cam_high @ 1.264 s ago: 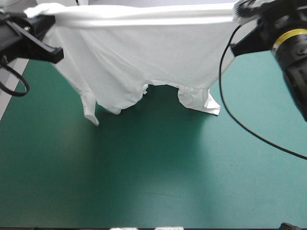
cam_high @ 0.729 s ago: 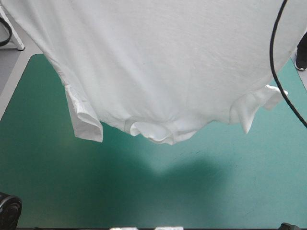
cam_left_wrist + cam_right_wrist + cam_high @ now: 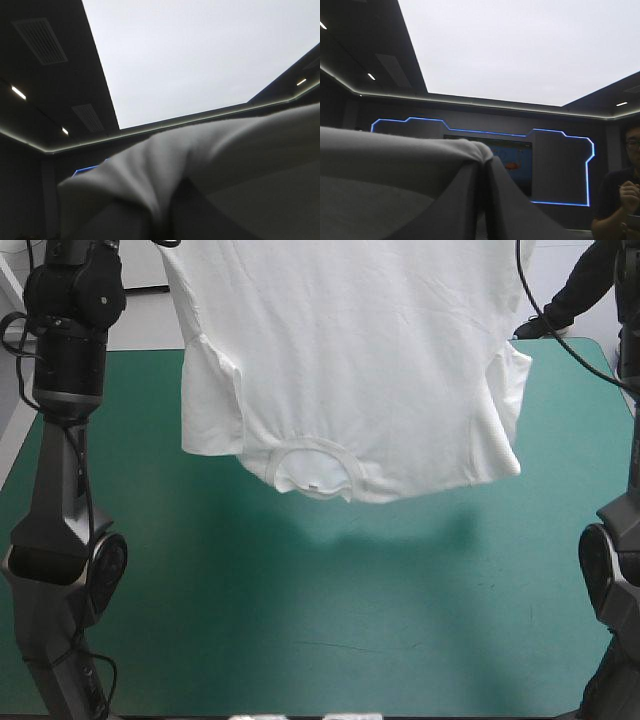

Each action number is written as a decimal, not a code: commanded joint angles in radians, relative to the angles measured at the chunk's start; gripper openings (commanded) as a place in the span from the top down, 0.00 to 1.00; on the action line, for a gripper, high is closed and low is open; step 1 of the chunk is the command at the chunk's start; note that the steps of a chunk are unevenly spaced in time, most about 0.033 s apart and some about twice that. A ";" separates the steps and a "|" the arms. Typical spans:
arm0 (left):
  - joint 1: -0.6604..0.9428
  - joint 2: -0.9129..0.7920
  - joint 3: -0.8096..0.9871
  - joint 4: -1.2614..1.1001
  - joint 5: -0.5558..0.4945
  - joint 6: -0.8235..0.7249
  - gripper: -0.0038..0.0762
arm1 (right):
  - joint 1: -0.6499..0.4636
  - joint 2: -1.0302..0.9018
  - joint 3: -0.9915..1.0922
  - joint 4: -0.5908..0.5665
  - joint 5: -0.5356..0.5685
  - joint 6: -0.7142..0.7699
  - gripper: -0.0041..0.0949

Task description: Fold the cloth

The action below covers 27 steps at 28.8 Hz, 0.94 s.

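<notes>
The T-shirt [image 3: 350, 370] hangs upside down, clear above the teal-green tabletop [image 3: 300, 630], collar [image 3: 312, 468] lowest, and its held edge runs left to right. The left pincer [image 3: 182, 205] and the right pincer [image 3: 485, 200] each pinch it from below, equally near, cloth draped over both. The fabric is thin, soft, white and lightly creased

No writing, number or brand can be read anywhere, the T-shirt [image 3: 350, 360] included.

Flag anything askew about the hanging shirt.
The T-shirt hangs upside down, collar lowest, above the teal-green table. The sleeve on the right arm's side droops lower than the other, so it hangs slightly askew.
</notes>
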 commanded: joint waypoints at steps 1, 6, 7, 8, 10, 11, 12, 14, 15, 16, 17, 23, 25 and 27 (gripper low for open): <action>0.073 0.000 -0.109 0.022 -0.176 -0.132 0.96 | -0.059 0.009 -0.075 -0.009 -0.048 0.020 0.97; 0.069 0.024 -0.210 0.082 -0.165 -0.174 0.96 | -0.060 0.045 -0.176 -0.014 -0.039 0.017 0.97; 0.069 0.024 -0.210 0.089 -0.165 -0.202 0.96 | -0.060 0.045 -0.174 -0.014 -0.037 0.017 0.97; 0.069 0.027 -0.210 0.089 -0.151 -0.223 0.96 | -0.060 0.047 -0.171 -0.014 -0.032 0.017 0.97; 0.069 0.046 -0.210 0.089 -0.085 -0.240 0.96 | -0.060 0.060 -0.164 -0.014 -0.011 0.014 0.97; 0.069 0.058 -0.210 0.089 -0.053 -0.240 0.96 | -0.060 0.068 -0.164 -0.014 0.011 0.013 0.97; 0.069 0.077 -0.210 0.084 0.000 -0.240 0.96 | -0.058 0.081 -0.164 -0.014 0.047 0.008 0.97; 0.069 0.115 -0.210 0.074 0.139 -0.243 0.96 | -0.057 0.111 -0.164 -0.012 0.139 -0.005 0.97; 0.069 0.142 -0.210 0.060 0.222 -0.245 0.96 | -0.054 0.130 -0.164 -0.005 0.200 -0.017 0.97; 0.069 0.159 -0.210 0.045 0.300 -0.245 0.96 | -0.047 0.148 -0.163 0.012 0.270 -0.048 0.97; 0.071 0.178 -0.210 0.029 0.357 -0.255 0.96 | -0.045 0.156 -0.151 0.036 0.334 -0.105 0.97; 0.071 0.236 -0.208 0.038 0.748 -0.270 0.96 | -0.045 0.164 0.078 0.449 0.496 -0.595 0.97; 0.071 0.247 -0.201 0.048 0.839 -0.282 0.96 | -0.045 0.164 0.149 0.555 0.537 -0.693 0.97; 0.080 0.248 -0.178 0.039 0.924 -0.308 0.96 | -0.037 0.156 0.194 0.609 0.625 -0.754 0.97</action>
